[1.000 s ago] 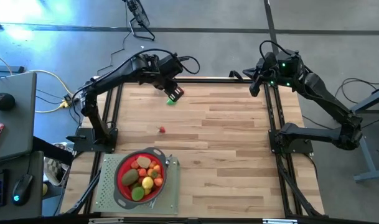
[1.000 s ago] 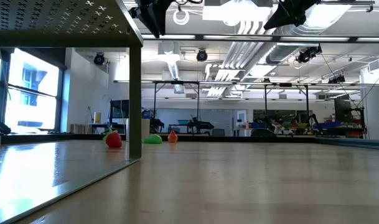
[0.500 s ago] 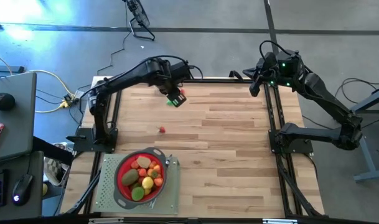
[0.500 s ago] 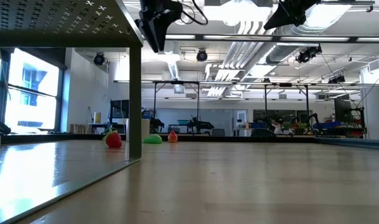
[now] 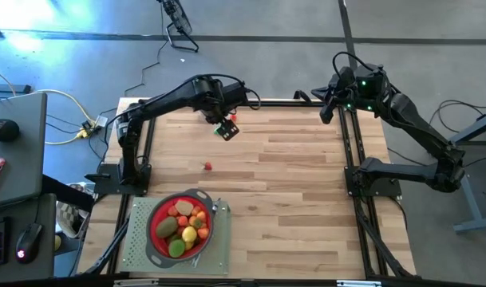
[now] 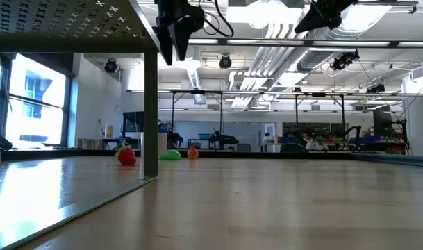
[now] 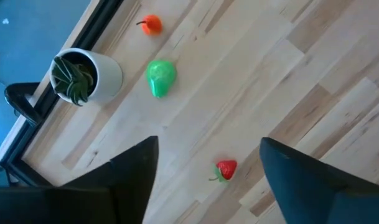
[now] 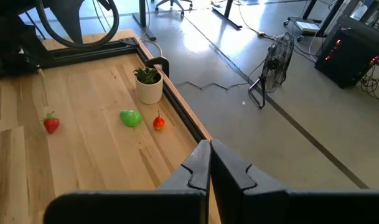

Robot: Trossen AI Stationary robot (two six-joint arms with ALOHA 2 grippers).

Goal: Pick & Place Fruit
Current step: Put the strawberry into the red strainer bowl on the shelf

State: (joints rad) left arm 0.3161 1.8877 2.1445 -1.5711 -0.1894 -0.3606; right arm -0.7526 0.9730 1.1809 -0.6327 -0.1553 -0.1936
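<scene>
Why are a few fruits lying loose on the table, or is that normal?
Nothing looks damaged or spilled. Three fruits sit apart from the full red strainer: a strawberry mid-table, and a green fruit and small orange fruit by the potted plant. The left gripper hovers above them, jaws open.

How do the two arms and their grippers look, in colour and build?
Both arms are dark, jointed tubes with black cables looped along them. The left gripper has two broad dark fingers. The right gripper has black angular fingers. Green lights glow on the right arm's wrist.
</scene>
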